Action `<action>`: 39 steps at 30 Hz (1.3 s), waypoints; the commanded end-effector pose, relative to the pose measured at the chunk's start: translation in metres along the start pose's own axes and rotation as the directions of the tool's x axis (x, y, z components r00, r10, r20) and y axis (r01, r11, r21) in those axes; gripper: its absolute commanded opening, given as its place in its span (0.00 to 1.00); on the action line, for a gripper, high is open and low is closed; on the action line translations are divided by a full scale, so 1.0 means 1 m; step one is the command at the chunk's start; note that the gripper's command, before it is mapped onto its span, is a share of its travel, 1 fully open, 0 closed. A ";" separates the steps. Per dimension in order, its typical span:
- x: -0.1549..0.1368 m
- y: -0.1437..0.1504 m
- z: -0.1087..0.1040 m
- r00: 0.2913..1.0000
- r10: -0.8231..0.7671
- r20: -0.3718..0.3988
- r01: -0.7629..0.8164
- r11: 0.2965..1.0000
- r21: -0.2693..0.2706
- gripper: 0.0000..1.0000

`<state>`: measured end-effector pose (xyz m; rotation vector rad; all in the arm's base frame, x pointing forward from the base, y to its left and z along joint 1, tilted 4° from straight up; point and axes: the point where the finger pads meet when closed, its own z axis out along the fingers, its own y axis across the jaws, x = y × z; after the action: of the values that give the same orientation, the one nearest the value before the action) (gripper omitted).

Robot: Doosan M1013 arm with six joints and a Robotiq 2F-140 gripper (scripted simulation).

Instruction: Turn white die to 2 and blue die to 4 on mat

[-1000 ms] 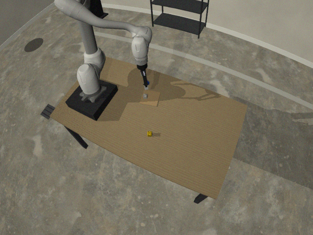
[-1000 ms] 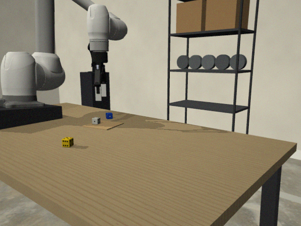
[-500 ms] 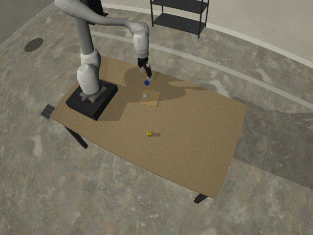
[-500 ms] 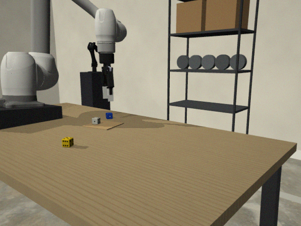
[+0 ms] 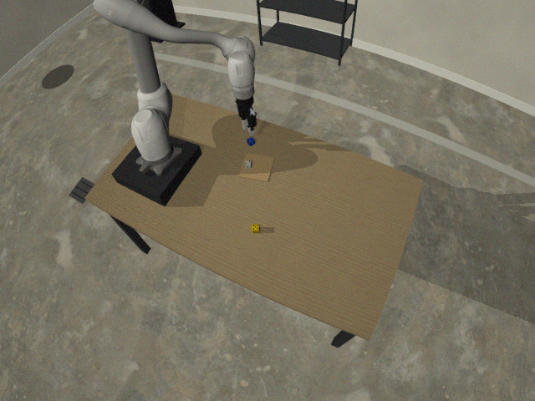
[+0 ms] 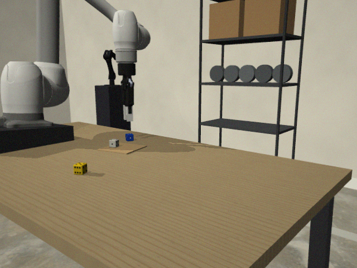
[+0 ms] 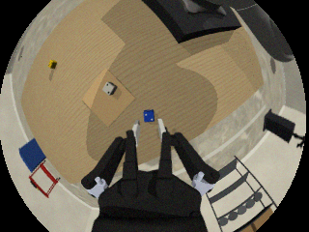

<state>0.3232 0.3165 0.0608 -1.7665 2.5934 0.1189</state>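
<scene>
The gripper [image 5: 247, 131] [image 6: 128, 116] [image 7: 149, 124], fingers apart and holding nothing, hovers above the blue die [image 5: 250, 141] [image 6: 129, 137] [image 7: 149, 116] (the white die [image 5: 247, 164] [image 6: 114, 143] [image 7: 109, 88] sits on the mat [image 5: 260, 171] [image 6: 126, 148] [image 7: 108, 113]).

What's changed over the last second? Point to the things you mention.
The gripper [image 5: 248, 129] [image 6: 128, 115] [image 7: 149, 124] moved right in the exterior view and toward the table's far edge in the top view, turning as it went. Nothing was grasped or released. Blue die [image 5: 251, 141] [image 6: 129, 137] [image 7: 149, 116], white die [image 5: 247, 164] [image 6: 114, 143] [image 7: 109, 88], yellow die [image 5: 256, 228] [image 6: 80, 168] [image 7: 52, 64] and mat [image 5: 261, 170] [image 6: 128, 148] [image 7: 108, 111] stayed put.
</scene>
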 end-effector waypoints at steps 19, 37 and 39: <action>-0.002 0.000 0.001 1.000 -0.007 0.001 0.007 1.000 0.001 0.35; -0.003 0.000 0.012 1.000 -0.007 0.001 0.007 1.000 0.001 0.35; -0.003 0.000 0.015 1.000 -0.007 0.001 0.007 1.000 0.001 0.35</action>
<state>0.3261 0.3190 0.0518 -1.7662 2.5872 0.1162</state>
